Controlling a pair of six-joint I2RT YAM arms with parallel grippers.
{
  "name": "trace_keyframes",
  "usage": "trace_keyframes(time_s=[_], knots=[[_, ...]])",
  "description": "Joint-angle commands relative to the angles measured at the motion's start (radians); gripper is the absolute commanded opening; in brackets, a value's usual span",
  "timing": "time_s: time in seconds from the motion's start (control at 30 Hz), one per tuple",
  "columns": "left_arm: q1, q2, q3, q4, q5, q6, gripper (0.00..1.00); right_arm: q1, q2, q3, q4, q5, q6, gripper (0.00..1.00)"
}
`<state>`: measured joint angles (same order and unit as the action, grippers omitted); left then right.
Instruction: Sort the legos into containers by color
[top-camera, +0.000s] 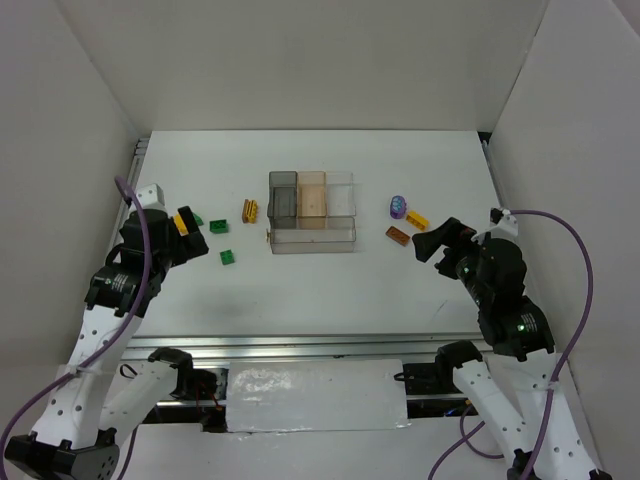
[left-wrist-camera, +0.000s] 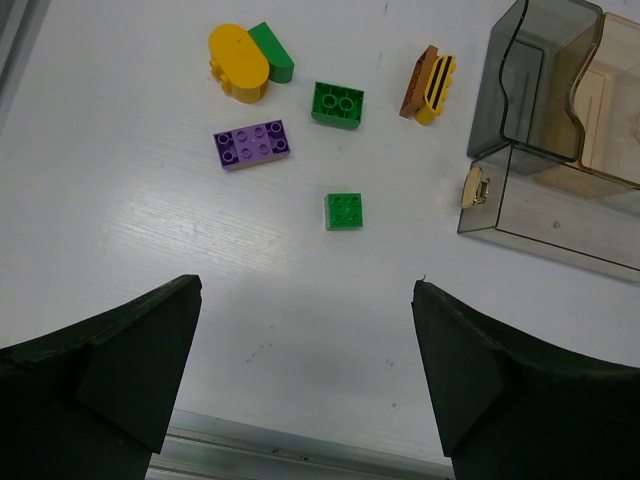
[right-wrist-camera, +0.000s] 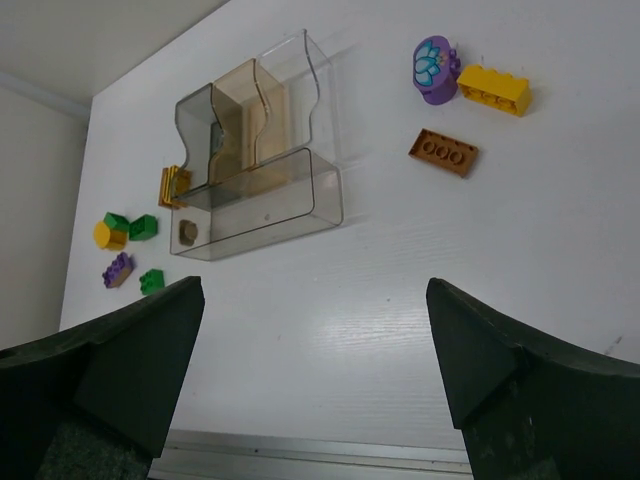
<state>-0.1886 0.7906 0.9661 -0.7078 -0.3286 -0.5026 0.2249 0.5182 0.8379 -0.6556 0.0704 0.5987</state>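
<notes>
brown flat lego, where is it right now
In the top view the brown flat lego lies to the right of the tray, apart from it, just nearer the arms than the purple flower piece and the yellow brick.

Tray (top-camera: 300, 243) mid-table: 3 small compartments (grey, tan, clear) on its 12 o'clock side, long one at 6. Yellow-orange brick (top-camera: 250, 210) near tray at 9. Green brick (top-camera: 218, 225) and 2nd green brick (top-camera: 228, 258) further out, approx 8. Purple piece (top-camera: 398, 206), yellow brick (top-camera: 417, 220) and brown brick (top-camera: 398, 234) clustered at 3. L gripper (top-camera: 188, 232) and R gripper (top-camera: 432, 240) both spread wide, empty.
</notes>
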Motion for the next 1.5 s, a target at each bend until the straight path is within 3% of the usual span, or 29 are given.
trace_keyframes(time_s=[0.0,0.17,0.37,0.47,0.5,0.53,0.6,0.73,0.87,1.0,1.23,1.47], knots=[[-0.005,-0.01,0.003,0.031,-0.007,-0.004,1.0,0.01,0.008,0.04,-0.006,0.039,0.009,1.0],[-0.003,-0.017,0.006,0.025,-0.029,-0.011,1.0,0.008,0.014,0.029,0.019,0.008,-0.008,1.0],[0.003,-0.022,0.02,-0.011,-0.128,-0.068,0.99,0.028,0.127,0.047,0.097,-0.158,-0.034,1.0],[0.05,-0.022,0.028,-0.039,-0.171,-0.125,1.0,0.19,0.259,0.125,0.105,-0.025,-0.027,1.0],[0.066,-0.021,0.026,-0.042,-0.173,-0.137,1.0,0.337,0.34,0.147,0.109,0.047,-0.025,1.0],[0.098,-0.014,0.028,-0.045,-0.193,-0.145,1.0,0.405,0.388,0.205,0.113,0.159,-0.02,1.0],[0.141,0.001,0.042,-0.088,-0.211,-0.189,0.99,0.543,0.494,0.269,0.116,0.195,-0.019,1.0],[0.315,-0.007,0.06,-0.13,-0.25,-0.243,1.0,0.699,0.803,0.427,0.171,0.218,-0.033,1.0],[0.353,-0.037,0.059,-0.137,-0.279,-0.252,1.0,0.838,1.092,0.708,0.122,0.291,-0.068,1.0],[0.353,-0.05,0.056,-0.143,-0.294,-0.251,1.0,0.89,1.394,0.941,0.091,0.289,-0.086,1.0],[0.354,-0.079,0.054,-0.153,-0.299,-0.26,1.0,0.893,1.747,1.343,0.011,0.296,-0.111,0.85],[0.353,-0.073,0.036,-0.099,-0.191,-0.2,1.0,0.869,1.881,1.399,0.079,0.307,-0.14,0.85]])
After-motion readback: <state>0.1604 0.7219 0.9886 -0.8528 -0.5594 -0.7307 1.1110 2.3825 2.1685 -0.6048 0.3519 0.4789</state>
